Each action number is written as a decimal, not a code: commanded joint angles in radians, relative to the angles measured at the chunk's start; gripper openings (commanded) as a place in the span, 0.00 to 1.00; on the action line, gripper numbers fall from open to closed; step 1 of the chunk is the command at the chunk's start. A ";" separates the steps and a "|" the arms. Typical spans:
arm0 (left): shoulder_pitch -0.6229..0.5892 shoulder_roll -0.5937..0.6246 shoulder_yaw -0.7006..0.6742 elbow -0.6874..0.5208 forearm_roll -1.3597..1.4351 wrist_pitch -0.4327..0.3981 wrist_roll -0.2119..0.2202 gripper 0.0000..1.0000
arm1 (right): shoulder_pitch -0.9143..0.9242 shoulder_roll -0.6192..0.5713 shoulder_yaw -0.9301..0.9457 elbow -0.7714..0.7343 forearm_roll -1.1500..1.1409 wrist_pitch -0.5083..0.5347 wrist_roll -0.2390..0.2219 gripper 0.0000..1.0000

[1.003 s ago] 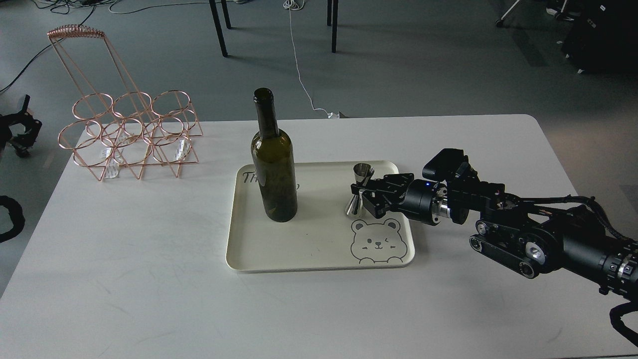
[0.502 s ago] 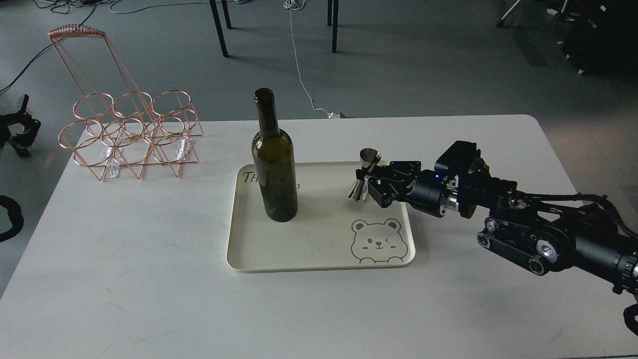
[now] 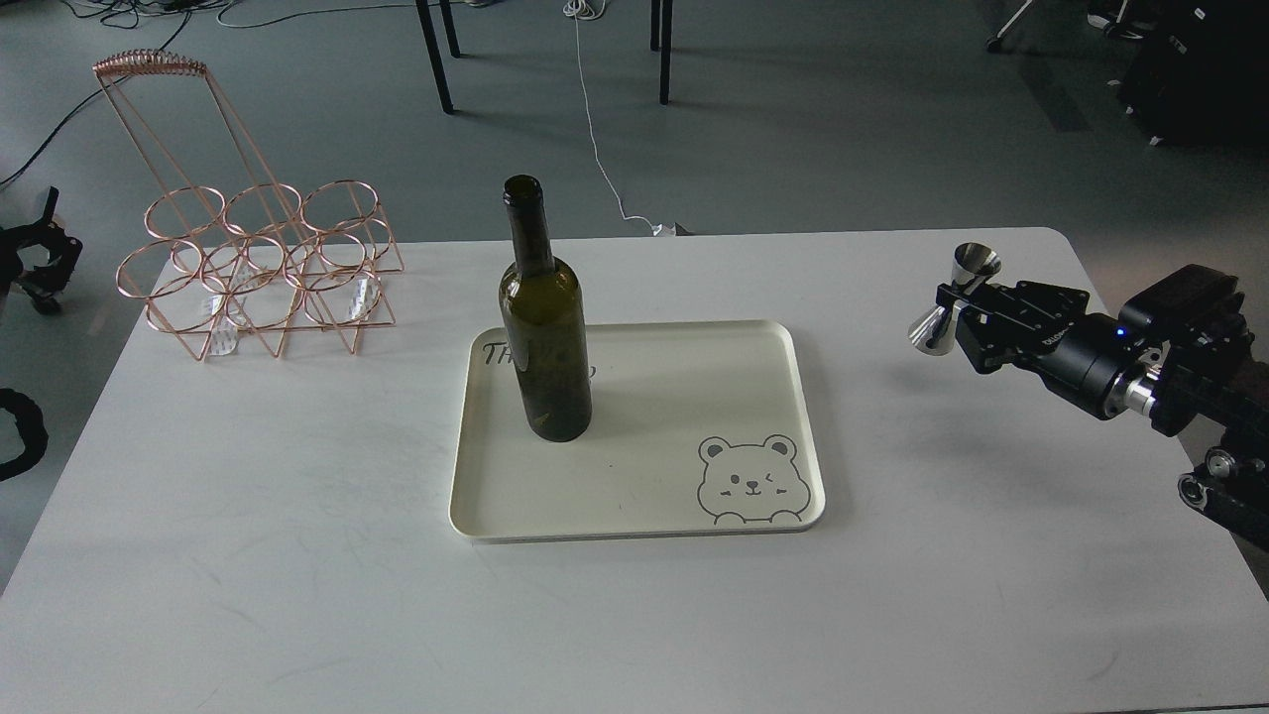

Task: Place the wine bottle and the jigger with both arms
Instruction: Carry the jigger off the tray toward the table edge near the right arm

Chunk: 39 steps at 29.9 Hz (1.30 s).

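The right end effector (image 3: 954,300) is pinching the jigger (image 3: 950,300) at its waist, having carried it off the tray (image 3: 793,342) toward the desk's (image 3: 297,555) right edge. The wine bottle (image 3: 543,327) is still standing on the tray, awaiting the left arm.

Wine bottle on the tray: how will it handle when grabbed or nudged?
The wine bottle is tall on a narrow base, so a push high up probably tips it. Smooth, label-free glass looks slippery and breakable. It looks empty, so likely light.

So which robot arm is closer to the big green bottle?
Hard to call. The right end effector holds the jigger far right of the wine bottle; the left arm sits far left.
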 commanded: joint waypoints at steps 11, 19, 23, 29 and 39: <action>-0.006 -0.001 0.001 -0.002 0.001 0.000 0.002 0.98 | -0.151 0.070 -0.011 -0.153 0.115 -0.095 0.002 0.06; -0.006 0.002 0.001 -0.002 0.001 0.000 0.002 0.98 | -0.159 0.097 -0.013 -0.150 0.117 -0.095 0.002 0.23; -0.003 0.004 0.001 -0.002 0.001 0.000 0.002 0.98 | -0.159 0.097 -0.013 -0.144 0.118 -0.095 0.003 0.38; -0.004 0.004 0.001 -0.002 0.001 0.000 0.000 0.98 | -0.168 0.092 -0.014 -0.120 0.120 -0.095 0.023 0.63; -0.004 0.006 0.000 -0.003 0.001 0.000 -0.001 0.98 | -0.221 -0.028 -0.019 0.058 0.118 -0.095 0.025 0.93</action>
